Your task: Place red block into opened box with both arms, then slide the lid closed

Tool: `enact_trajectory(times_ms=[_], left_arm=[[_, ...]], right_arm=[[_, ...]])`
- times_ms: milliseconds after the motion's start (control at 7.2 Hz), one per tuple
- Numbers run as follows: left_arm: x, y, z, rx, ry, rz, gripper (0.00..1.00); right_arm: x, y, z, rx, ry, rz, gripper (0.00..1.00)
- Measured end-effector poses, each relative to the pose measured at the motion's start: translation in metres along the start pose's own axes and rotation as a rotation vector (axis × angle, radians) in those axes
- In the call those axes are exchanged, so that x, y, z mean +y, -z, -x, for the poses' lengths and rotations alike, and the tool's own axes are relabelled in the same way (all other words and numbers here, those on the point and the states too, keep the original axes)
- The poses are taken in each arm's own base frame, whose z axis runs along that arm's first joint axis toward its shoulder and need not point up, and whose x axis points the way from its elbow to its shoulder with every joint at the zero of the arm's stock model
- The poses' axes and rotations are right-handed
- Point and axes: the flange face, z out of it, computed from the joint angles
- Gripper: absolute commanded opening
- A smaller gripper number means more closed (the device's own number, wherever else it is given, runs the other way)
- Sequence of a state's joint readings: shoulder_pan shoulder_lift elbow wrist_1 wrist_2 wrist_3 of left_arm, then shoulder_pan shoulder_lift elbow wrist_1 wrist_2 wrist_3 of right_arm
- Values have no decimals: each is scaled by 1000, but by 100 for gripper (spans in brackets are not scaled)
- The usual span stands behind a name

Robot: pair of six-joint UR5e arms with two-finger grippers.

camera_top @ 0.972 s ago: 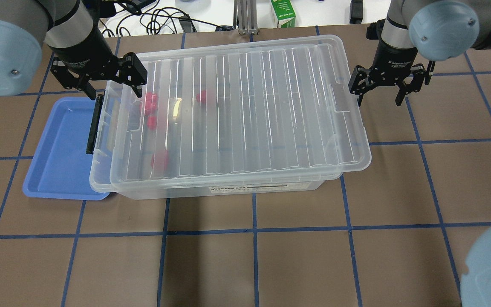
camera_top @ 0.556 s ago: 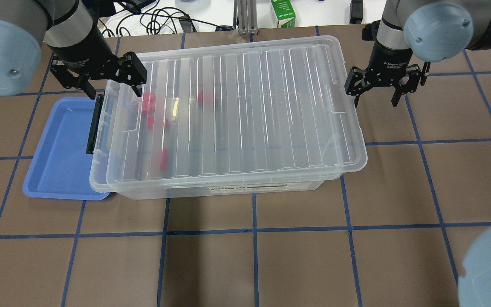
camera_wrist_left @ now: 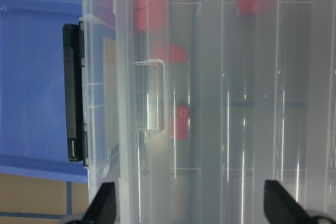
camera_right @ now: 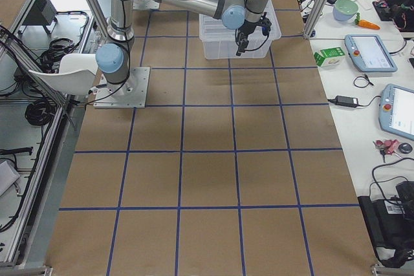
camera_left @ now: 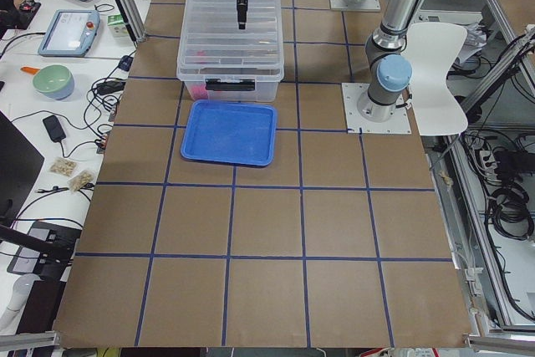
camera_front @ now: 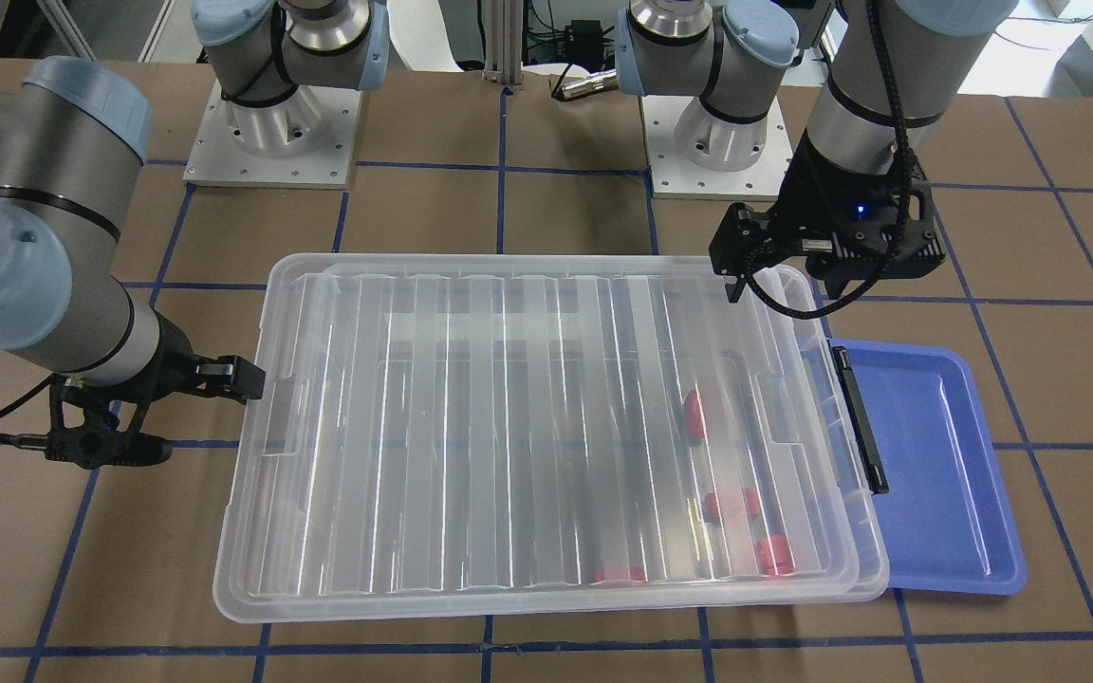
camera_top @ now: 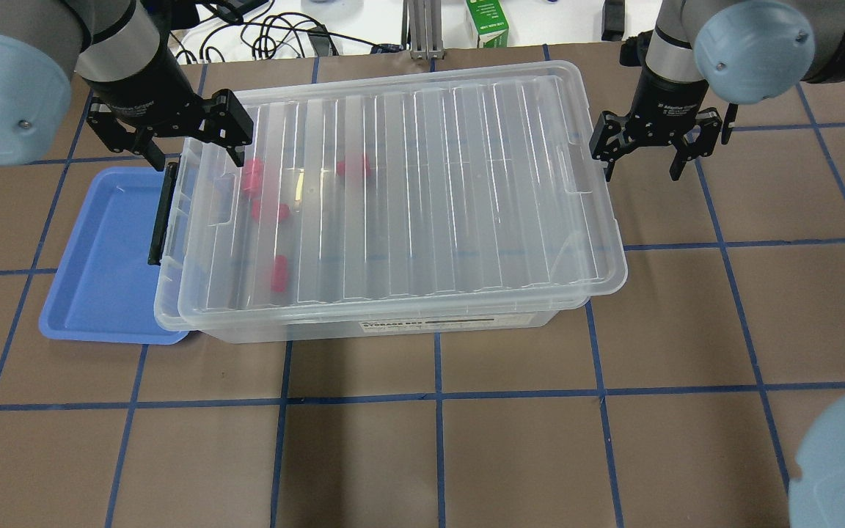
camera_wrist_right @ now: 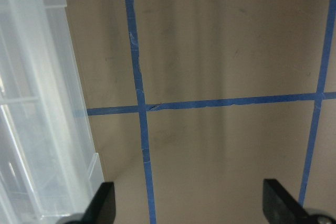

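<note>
Lid [camera_top: 400, 198] lay on the box [camera_top: 393, 326] but was not yet seated. It overhung the box's end on the robot's right and left a thin strip open at the end with the black bar [camera_top: 162, 216]. It also looked slightly skewed to the rim.

Right end effector [camera_top: 642, 167] was spread wide and empty, with one finger just beside the lid's short edge near the tab recess. Couldn't tell if it was touching. Left end effector [camera_top: 195, 154] was also wide and empty, hovering over the box's far corner at the black-bar end.

Risks, as I judged them:
- A one-finger push off the lid's centreline could yaw the lid, so a corner rides up on the rim and jams.
- The lid edge was thin, so the finger could slip over or under it.
- With friction between lid and rim, the push could drag the whole box across the worktop and further onto the blue tray [camera_top: 100, 257], since nothing was bracing the box.

The lid was clear and ribbed crosswise, with a small rectangular recess at each short end and heavy glare. Four red blocks [camera_top: 279, 273] showed blurred through it, inside the box towards the black-bar end. The blue tray held nothing.
</note>
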State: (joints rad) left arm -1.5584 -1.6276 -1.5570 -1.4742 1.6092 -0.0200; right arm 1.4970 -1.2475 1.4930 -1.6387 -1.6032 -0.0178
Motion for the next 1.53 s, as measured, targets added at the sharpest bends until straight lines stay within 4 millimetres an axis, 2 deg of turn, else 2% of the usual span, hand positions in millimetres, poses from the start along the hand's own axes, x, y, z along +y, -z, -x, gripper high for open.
enact_trajectory(times_ms=[139, 278, 556, 833, 972, 1111, 1528], left_arm=[[0, 0, 0, 0, 0, 0, 100], [0, 0, 0, 0, 0, 0, 100], [0, 0, 0, 0, 0, 1, 100], [0, 0, 0, -4, -1, 3, 100], [1, 1, -1, -5, -2, 3, 100], [1, 3, -2, -6, -4, 1, 100], [0, 5, -3, -2, -4, -4, 100]], right_arm=[[8, 17, -1, 0, -1, -27, 100], [25, 40, -2, 1, -3, -58, 100], [81, 95, -1, -9, -4, -98, 100], [133, 140, 4, -30, 3, -166, 100], [152, 150, 10, -32, 14, -179, 100], [159, 150, 17, -31, 13, -171, 100], [159, 136, 26, -21, -19, -145, 100]])
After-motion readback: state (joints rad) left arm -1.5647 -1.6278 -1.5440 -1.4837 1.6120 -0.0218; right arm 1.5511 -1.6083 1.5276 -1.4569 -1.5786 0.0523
